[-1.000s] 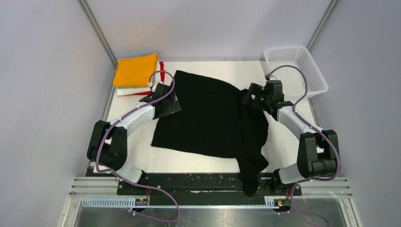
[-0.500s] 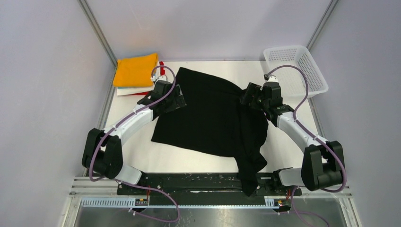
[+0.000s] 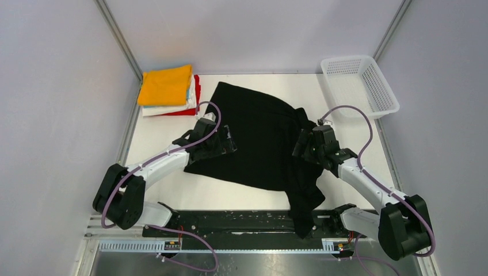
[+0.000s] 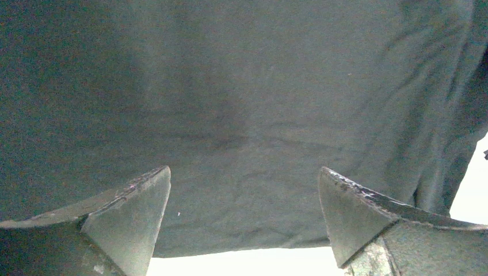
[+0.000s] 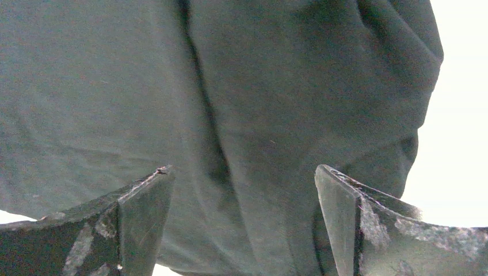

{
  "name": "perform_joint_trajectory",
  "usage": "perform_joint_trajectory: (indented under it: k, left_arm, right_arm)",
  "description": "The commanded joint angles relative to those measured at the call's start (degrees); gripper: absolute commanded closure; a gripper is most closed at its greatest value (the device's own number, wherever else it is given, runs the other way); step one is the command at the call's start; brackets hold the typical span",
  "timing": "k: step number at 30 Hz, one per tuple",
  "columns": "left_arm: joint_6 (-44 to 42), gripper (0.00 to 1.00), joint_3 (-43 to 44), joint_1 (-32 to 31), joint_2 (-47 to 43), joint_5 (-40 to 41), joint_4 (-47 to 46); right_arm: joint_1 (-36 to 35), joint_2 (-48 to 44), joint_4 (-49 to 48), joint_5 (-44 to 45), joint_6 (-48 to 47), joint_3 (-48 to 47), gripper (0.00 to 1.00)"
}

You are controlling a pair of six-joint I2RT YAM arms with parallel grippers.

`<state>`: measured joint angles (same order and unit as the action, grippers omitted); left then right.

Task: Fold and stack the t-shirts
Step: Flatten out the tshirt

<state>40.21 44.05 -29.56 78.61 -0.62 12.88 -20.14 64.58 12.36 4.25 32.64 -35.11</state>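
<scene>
The large black t-shirt [image 3: 259, 141] lies spread on the white table, one end hanging over the near edge by the right arm's base. It fills the left wrist view [image 4: 241, 103] and the right wrist view [image 5: 230, 98]. My left gripper [image 3: 223, 142] is open over the shirt's left edge, its fingers [image 4: 138, 213] wide apart with cloth between them. My right gripper [image 3: 300, 144] is open over the shirt's right edge, fingers [image 5: 345, 213] apart. A stack of folded t-shirts [image 3: 168, 89], orange-yellow on top with light blue, white and red below, sits at the back left.
A white plastic mesh basket [image 3: 359, 86] stands at the back right corner. Grey walls with metal frame posts enclose the table. A black rail [image 3: 241, 221] runs along the near edge between the arm bases.
</scene>
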Motion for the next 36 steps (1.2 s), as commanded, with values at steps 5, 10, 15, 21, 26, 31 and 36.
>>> perform_joint_trajectory:
  k: [5, 10, 15, 21, 26, 31, 36]
  left_arm:
    - [3.5, 0.01, -1.2, 4.3, 6.6, 1.3, -6.8]
    - [4.9, 0.01, -1.4, 9.6, 12.2, -2.5, -8.2]
    - [5.7, 0.01, -3.1, 13.6, 14.1, -4.9, -5.5]
    - [5.9, 0.01, -7.6, 16.8, 12.2, -8.5, -5.4]
    - [6.0, 0.01, -9.6, 18.6, 9.1, -11.2, -4.5]
    - [6.2, 0.01, -9.5, 18.5, 6.0, -9.2, 0.1]
    - [6.4, 0.01, -10.8, 18.5, 2.9, -7.1, 1.8]
  right_arm:
    - [-0.2, 7.5, 2.4, 8.2, -2.5, -5.6, 0.01]
    - [-0.3, 18.2, 3.2, 4.8, -18.8, -18.3, 0.01]
    - [-0.2, 28.3, 10.3, 12.1, -29.6, -30.8, 0.01]
    - [0.6, 39.2, 19.0, 14.1, -40.8, -42.5, 0.02]
    - [2.2, 43.7, 22.8, 12.7, -45.3, -48.1, 0.08]
    - [3.8, 47.5, 26.2, 9.1, -50.7, -51.7, 0.14]
    - [4.6, 50.6, 28.3, 3.3, -53.3, -55.1, 0.25]
